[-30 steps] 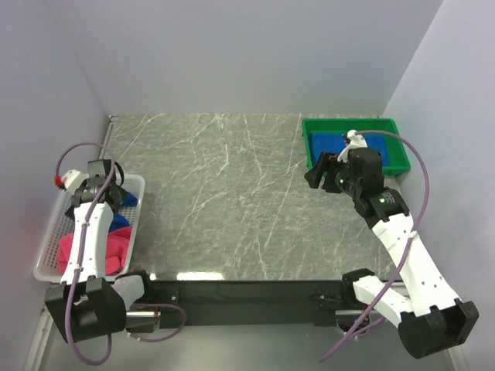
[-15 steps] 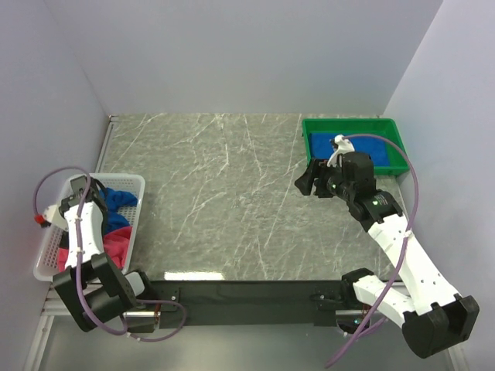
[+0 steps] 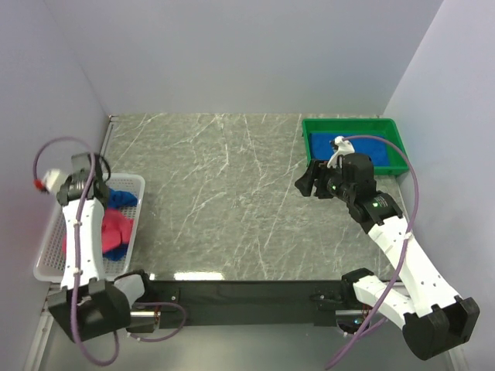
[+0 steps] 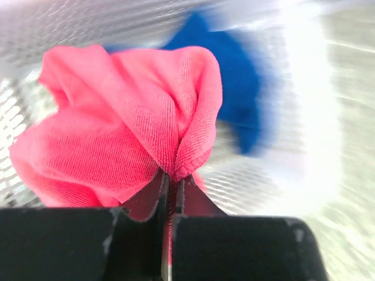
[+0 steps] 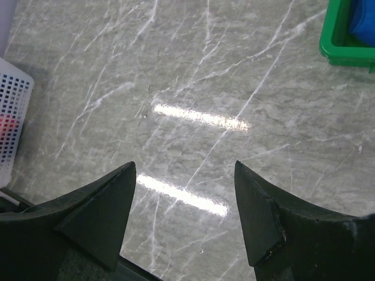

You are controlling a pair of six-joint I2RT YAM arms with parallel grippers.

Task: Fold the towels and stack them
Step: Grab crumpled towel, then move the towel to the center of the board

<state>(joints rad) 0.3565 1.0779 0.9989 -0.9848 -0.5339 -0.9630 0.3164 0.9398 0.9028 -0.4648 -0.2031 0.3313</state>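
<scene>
A pink-red towel point(image 3: 116, 228) lies bunched in the white lattice basket point(image 3: 48, 251) at the left, with a blue towel point(image 3: 124, 198) under and behind it. My left gripper point(image 3: 104, 204) is shut on a fold of the pink towel point(image 4: 129, 123), pinched between the fingertips of this gripper point(image 4: 171, 175). The blue towel point(image 4: 234, 88) shows blurred behind it. A second blue towel point(image 3: 321, 144) lies flat in the green tray point(image 3: 352, 124) at the back right. My right gripper point(image 3: 309, 179) hovers open over bare table just left of the tray, and nothing sits between the fingers of this gripper point(image 5: 184, 167).
The basket point(image 5: 12, 105) stands against the left wall, and the tray point(image 5: 340, 47) sits in the far right corner. Marble table top point(image 3: 224, 193) spreads between them. Walls close off the left, back and right sides.
My left gripper went from open to shut on the pink towel, which now bunches up higher in the basket. The right gripper shifted slightly left away from the tray, then held still.
</scene>
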